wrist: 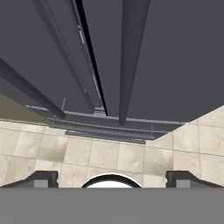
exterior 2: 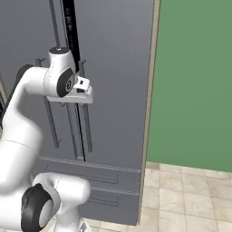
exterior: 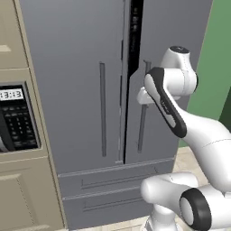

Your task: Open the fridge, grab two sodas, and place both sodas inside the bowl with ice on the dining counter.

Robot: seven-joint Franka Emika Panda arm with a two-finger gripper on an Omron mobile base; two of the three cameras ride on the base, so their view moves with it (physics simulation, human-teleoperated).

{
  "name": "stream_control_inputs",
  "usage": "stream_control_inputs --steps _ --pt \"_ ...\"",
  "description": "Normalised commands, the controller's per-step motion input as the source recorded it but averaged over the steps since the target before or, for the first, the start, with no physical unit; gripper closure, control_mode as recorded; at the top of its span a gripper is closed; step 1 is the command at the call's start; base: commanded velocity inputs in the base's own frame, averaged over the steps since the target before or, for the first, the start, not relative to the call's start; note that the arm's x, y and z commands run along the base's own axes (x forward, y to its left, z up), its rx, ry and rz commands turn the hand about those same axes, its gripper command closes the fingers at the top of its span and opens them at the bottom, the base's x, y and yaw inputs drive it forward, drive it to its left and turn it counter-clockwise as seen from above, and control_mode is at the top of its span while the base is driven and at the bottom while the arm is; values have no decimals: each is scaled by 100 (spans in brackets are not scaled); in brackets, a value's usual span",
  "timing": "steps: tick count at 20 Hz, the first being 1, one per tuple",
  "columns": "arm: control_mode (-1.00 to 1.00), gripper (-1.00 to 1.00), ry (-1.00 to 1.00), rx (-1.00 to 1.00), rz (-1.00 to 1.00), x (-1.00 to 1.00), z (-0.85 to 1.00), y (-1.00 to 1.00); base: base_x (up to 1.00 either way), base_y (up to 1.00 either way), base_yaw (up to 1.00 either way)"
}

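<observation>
Fridge [exterior: 81, 90] doors closed, gripper at the right handle

The gripper [wrist: 111, 178] is spread wide and holds nothing, close before the right door's handle [wrist: 130, 57]. The tall grey fridge stands upright, its long bar handles vertical, a black control strip [exterior: 134, 31] between the doors, drawers below.

The fridge [exterior: 90, 90] stands ahead of the robot, with 2 doors side by side above 2 stacked drawers [exterior: 113, 191]. A bar handle [exterior: 103, 109] runs down each door, either side of the centre gap. The cabinet with a microwave [exterior: 16, 119] adjoins the fridge on its left; a wall [exterior 2: 195, 81] lies to its right. The gripper [wrist: 112, 179] sits before the right door's handle [wrist: 130, 57], jaws spread.
</observation>
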Motion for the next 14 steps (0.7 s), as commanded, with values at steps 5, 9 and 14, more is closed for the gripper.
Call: stream_control_inputs --steps 5,9,14 --pt "100 -100 0 0 0 0 0 0 -22 29 0" --pt "100 -100 0 0 0 0 0 0 -20 32 0" --pt "100 -100 0 0 0 0 0 0 -32 25 0"
